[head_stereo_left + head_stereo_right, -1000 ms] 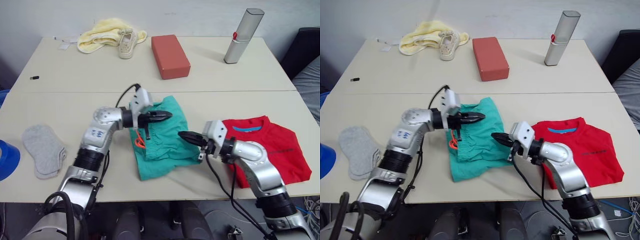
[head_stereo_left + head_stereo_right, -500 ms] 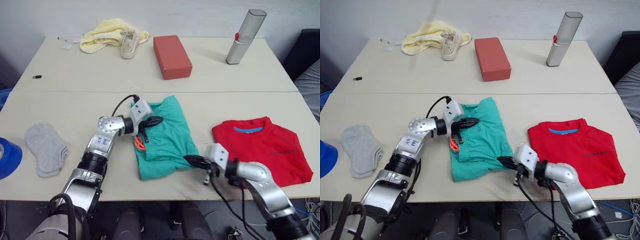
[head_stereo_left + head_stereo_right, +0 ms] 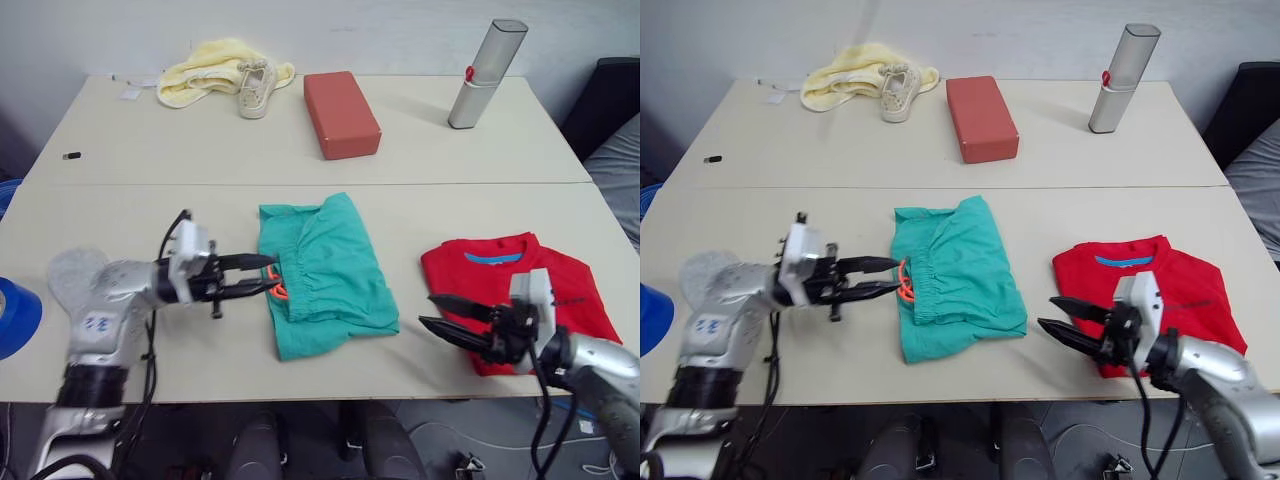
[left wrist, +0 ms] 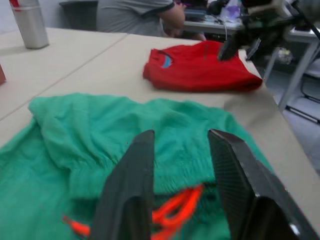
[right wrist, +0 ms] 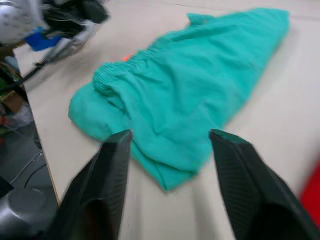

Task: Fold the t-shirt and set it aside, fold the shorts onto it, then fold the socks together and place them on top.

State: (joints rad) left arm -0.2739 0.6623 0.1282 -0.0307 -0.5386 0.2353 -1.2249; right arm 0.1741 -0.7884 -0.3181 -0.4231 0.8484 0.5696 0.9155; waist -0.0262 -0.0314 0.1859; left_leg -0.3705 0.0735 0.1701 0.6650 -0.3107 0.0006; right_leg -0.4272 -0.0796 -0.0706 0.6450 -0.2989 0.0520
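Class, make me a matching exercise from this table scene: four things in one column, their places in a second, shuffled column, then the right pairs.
Things:
1. t-shirt
2. shorts
3. red block
4. silver flask

Places:
A. back of the table, in the middle
B. between the two grippers
C. back right, leaning
D. front right, folded

Pairs: 1-D, 2-B, 3-A, 4-C

Left hand (image 3: 258, 276) reaching inward, low and level, fingers parted. Right hand (image 3: 433, 311) low at the right, pointing inward, fingers partly open, gripping nothing.
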